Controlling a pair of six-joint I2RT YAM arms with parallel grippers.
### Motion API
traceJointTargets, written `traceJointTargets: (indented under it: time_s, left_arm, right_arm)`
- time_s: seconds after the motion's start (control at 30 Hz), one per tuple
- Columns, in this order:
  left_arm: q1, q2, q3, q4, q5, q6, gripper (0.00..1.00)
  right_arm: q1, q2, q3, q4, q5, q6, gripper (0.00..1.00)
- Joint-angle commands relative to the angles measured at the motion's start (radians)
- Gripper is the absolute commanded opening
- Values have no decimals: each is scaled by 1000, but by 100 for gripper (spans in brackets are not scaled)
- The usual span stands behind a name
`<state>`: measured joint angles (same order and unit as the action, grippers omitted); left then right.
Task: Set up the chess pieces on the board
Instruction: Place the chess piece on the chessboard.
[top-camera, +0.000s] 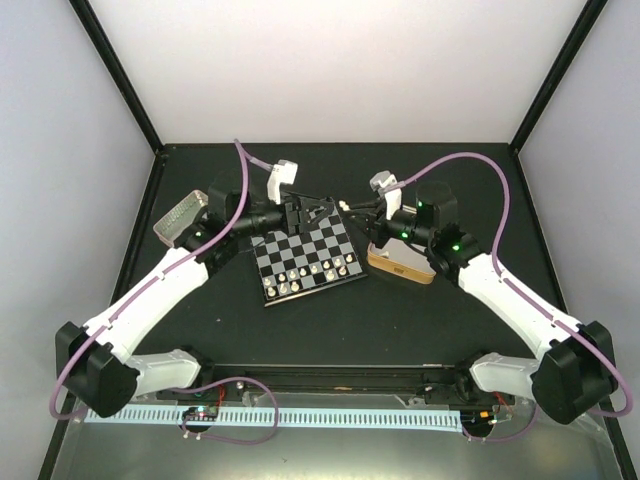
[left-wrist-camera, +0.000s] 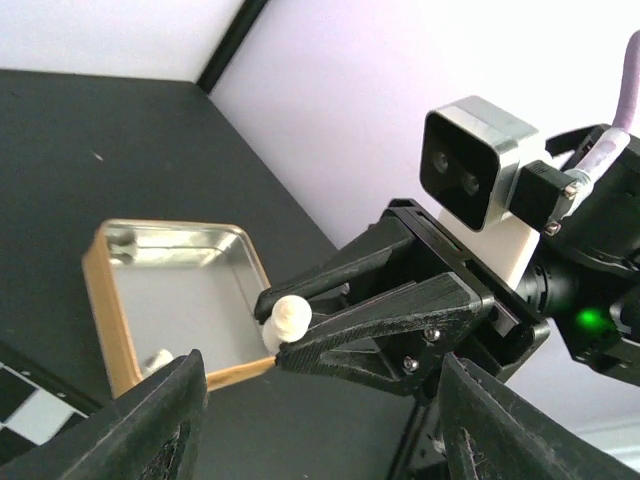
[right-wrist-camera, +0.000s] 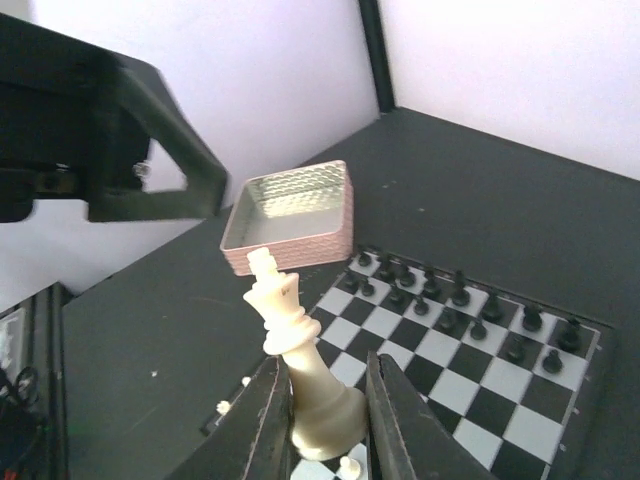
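While in right tool (right-wrist-camera: 322, 368), king (right-wrist-camera: 290, 330) crown-outward.

Chess pieces (top-camera: 310, 271) line the board's (top-camera: 322, 244) near rows, while left gripper (top-camera: 306, 212) and right gripper (top-camera: 351, 207) hover at its far edge.

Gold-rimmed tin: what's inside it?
One small white piece lies near the tin's near corner; the rest of the visible floor looks bare. The right hand hides its right corner.

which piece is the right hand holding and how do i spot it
Find the chessboard on the black table, then the right hand above its far right corner. It grips a cream-white king by the base. Unlike the pieces standing on squares, it hangs in the air.
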<state>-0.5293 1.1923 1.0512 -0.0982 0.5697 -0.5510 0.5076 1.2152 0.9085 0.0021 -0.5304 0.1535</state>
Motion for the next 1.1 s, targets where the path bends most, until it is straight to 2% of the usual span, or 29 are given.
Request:
traceJointTargets:
  time_s: [0.0, 0.33, 0.53, 0.77, 0.87, 0.97, 1.07]
  left_arm:
    - [8, 24, 28, 80, 148, -51, 64]
    - [8, 97, 66, 76, 255, -68, 48]
    - [6, 143, 93, 25, 263, -36, 36]
    - [5, 146, 98, 15, 239, -13, 13]
    - [5, 139, 100, 0, 224, 10, 2]
    - [6, 126, 99, -31, 182, 39, 2]
    - [6, 98, 98, -85, 100, 79, 1]
  right_arm:
    - [17, -5, 38, 31, -110, -42, 12]
    - [23, 12, 56, 8, -188, -57, 12]
    - [24, 20, 66, -2, -205, -61, 12]
    - [25, 29, 72, -22, -211, -73, 13]
    - [25, 30, 75, -28, -177, -58, 23]
    - [25, 28, 81, -51, -130, -46, 40]
    - [25, 14, 64, -47, -84, -45, 52]
